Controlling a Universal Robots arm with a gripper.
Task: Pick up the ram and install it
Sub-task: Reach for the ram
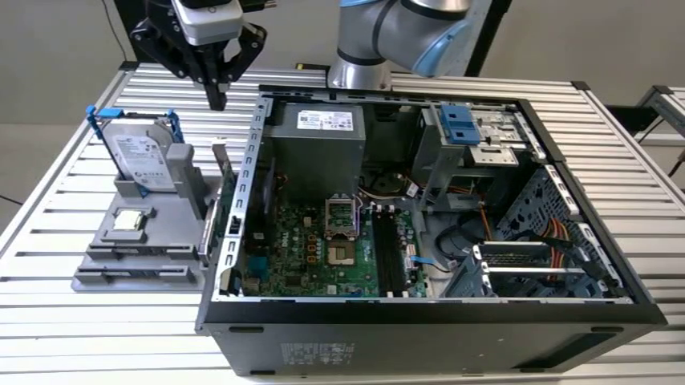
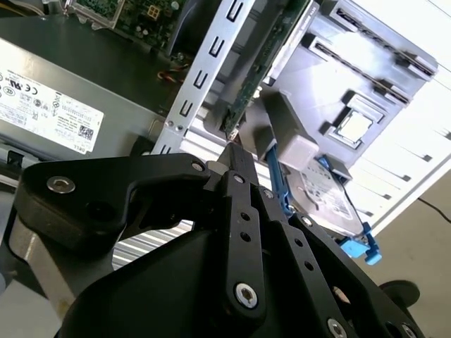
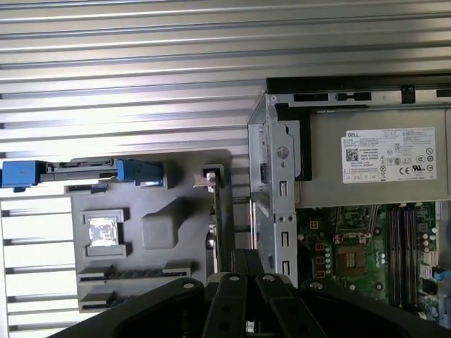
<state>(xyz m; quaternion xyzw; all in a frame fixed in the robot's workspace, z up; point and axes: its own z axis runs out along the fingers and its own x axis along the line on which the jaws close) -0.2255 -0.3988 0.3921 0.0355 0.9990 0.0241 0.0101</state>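
An expansion card stands on edge in a slot of the grey holder (image 1: 128, 257), right beside the outer wall of the open computer case (image 1: 253, 160). In the first wrist view the card (image 3: 218, 225) is a thin strip seen from above; in the second wrist view its green edge (image 2: 257, 70) runs along the case wall. My gripper (image 1: 217, 103) hangs near the card's far end with its black fingers together and nothing between them. The fingertips (image 2: 236, 149) point down near the card and are clear of it. The long black motherboard slots (image 1: 387, 253) lie inside the case.
A silver hard drive (image 1: 139, 152) with blue rails stands in the holder at the exterior view's left, and a processor chip (image 1: 131, 220) lies in front of it. The power supply (image 1: 316, 132) and a blue drive bay (image 1: 460, 124) fill the back of the case. The slatted metal table (image 1: 64, 321) surrounds everything.
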